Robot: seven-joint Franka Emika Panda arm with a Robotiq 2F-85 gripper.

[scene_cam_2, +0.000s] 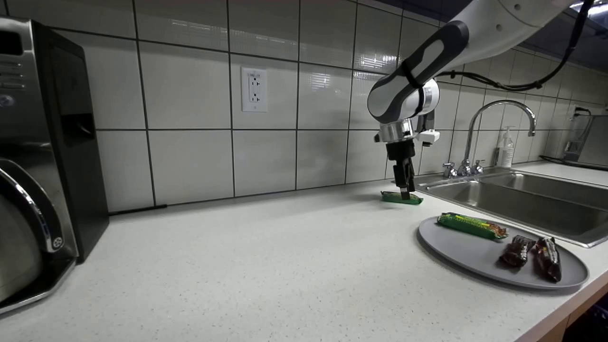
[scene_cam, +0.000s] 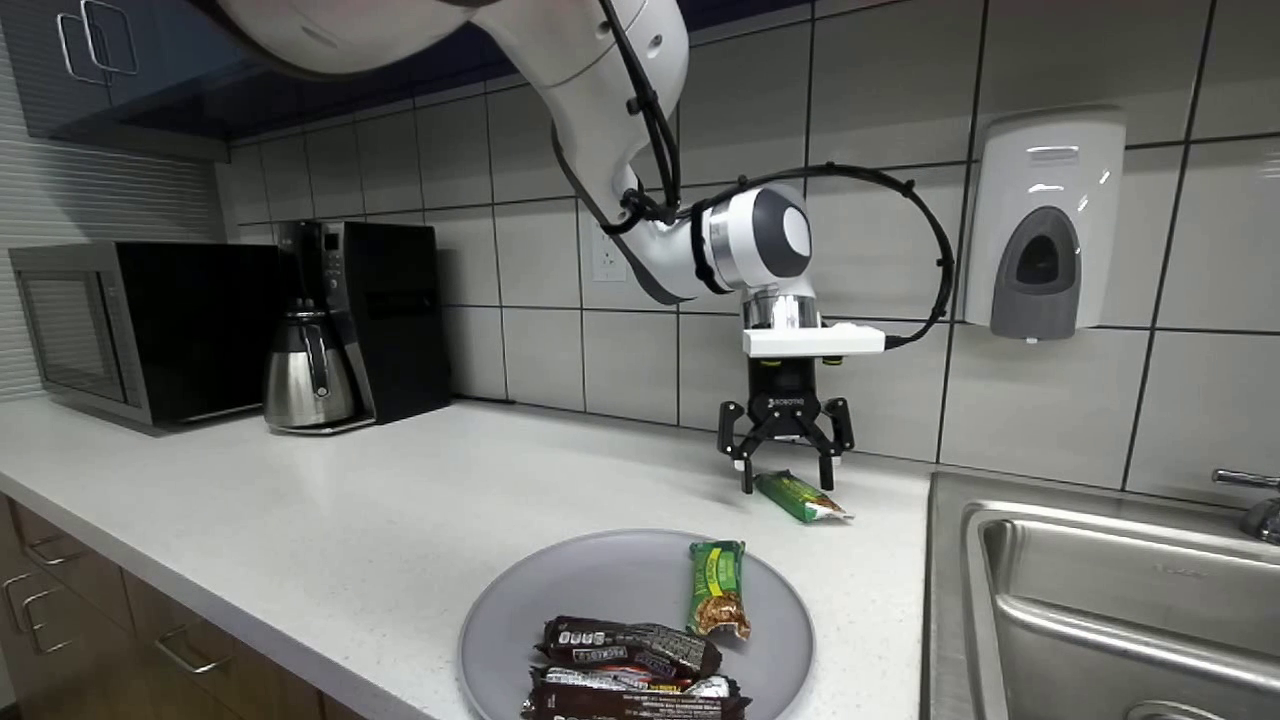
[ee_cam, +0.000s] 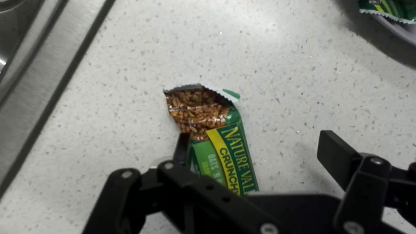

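My gripper (scene_cam: 787, 480) stands open just above the counter, its fingers straddling a green granola bar packet (scene_cam: 798, 497). Seen from the wrist, the packet (ee_cam: 224, 146) lies near the left finger, with a wide gap to the right finger (ee_cam: 334, 156). Whether the left finger touches the wrapper I cannot tell; the packet's lower end is hidden behind the gripper. A grey plate (scene_cam: 560, 575) in both exterior views holds another green bar (scene_cam: 718, 590) and dark brown wrapped bars (scene_cam: 630, 645) beside it. A corner of that plate shows top right in the wrist view.
A steel sink (scene_cam: 950, 600) borders the counter close to the gripper, with a curved faucet (scene_cam_2: 470, 128). The tiled wall (scene_cam: 630, 360) runs behind, bearing a soap dispenser (scene_cam: 1045, 215). Farther off are a coffee maker (scene_cam: 395, 320), a steel pot (scene_cam: 305, 375) and a microwave (scene_cam: 195, 330).
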